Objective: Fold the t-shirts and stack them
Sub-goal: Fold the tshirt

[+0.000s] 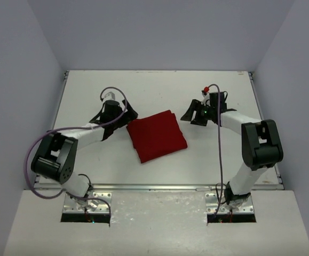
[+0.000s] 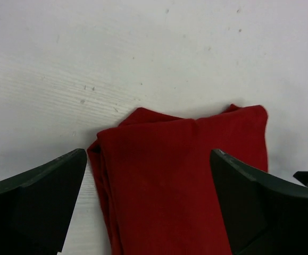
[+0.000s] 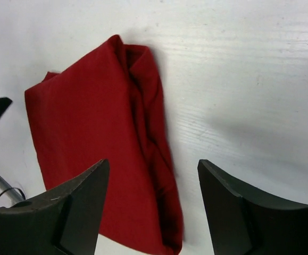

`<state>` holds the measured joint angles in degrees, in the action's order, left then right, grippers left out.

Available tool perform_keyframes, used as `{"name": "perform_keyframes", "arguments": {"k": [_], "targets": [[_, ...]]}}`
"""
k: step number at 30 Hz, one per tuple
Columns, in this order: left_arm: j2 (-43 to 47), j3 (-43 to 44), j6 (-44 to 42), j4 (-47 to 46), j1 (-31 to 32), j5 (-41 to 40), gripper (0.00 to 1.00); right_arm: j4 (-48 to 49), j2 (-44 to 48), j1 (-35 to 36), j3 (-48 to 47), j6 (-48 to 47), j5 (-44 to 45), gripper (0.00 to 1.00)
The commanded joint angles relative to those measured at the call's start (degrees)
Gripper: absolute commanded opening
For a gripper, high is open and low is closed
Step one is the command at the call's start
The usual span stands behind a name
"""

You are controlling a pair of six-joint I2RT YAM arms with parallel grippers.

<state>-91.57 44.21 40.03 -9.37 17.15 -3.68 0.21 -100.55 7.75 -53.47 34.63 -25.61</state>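
Lies folded, dark red cloth t-shirt (image 1: 157,137), between black left gripper (image 1: 123,122) and black right gripper (image 1: 193,116); both spread open, holding nothing.

Overhead view of the whole table (image 1: 154,90); both wrist views close, downward, sharing the t-shirt (image 1: 156,136) from opposite sides.

T-shirt (image 1: 156,135): dark red, plain, folded into compact rectangle. Lies flat at surface centre, rotated, side edges running 11 to 5 o'clock. Layered fold edges visible along one side.
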Motion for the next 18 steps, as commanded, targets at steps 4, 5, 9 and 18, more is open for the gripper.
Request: {"name": "perform_keyframes", "arguments": {"k": [4,5,9,18], "targets": [[14.30,-7.85,10.05,12.36,0.52,-9.85,1.00,-5.99,0.37,3.83,-1.54,-5.26,-3.67,0.69],[18.49,-10.78,11.55,10.44,1.04,-10.20,1.00,-9.40,-0.77,5.07,-3.37,-7.54,-2.18,0.69],[24.06,-22.92,13.77,1.03,3.24,-4.77,0.97,-11.20,0.08,9.12,-4.02,-8.53,9.15,0.68],[39.00,-20.92,12.08,19.63,12.81,-14.77,1.00,-16.81,16.69,13.69,2.22,-5.89,28.93,0.99]]}}
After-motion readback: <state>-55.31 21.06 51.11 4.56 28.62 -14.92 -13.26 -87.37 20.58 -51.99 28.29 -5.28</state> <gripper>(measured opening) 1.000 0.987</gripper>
